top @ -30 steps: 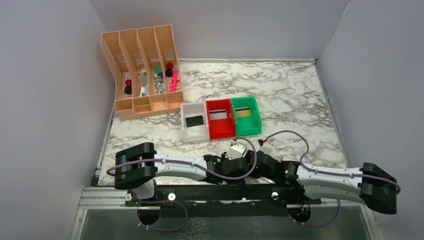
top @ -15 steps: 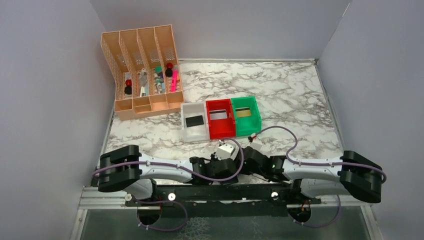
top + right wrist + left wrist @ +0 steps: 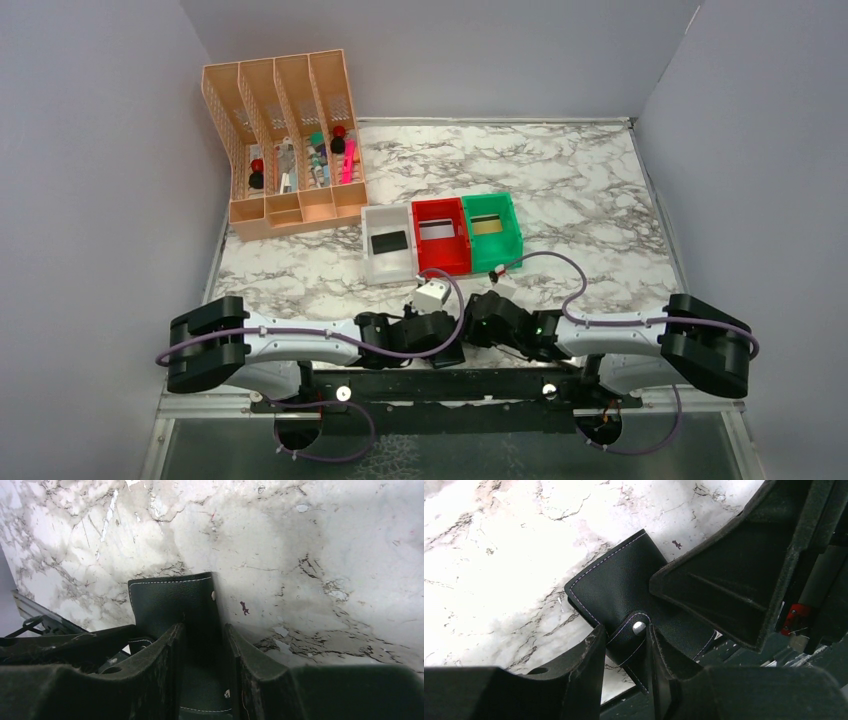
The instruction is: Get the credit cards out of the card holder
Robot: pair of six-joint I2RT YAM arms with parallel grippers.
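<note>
Both grippers are closed narrowly on the card holder (image 3: 611,587), which sits near the middle of the worktop's (image 3: 600,200) near edge, snapped shut. Its snap tab (image 3: 638,628) is pinched by the left gripper (image 3: 624,636). The body is clamped by the right gripper (image 3: 202,630), with the long axis running straight out between those fingers. No credit cards are seen in it. The tab, it is judged, must be pulled free first while the body is held.

Black card holder (image 3: 170,600), pale stitching along edges, lies on marble tabletop (image 3: 310,540). Right gripper (image 3: 202,630) fingers press against both of its sides. Small metal stud (image 3: 213,595) at holder's right edge. Tiny red speck (image 3: 243,607) on marble just beside it.
</note>
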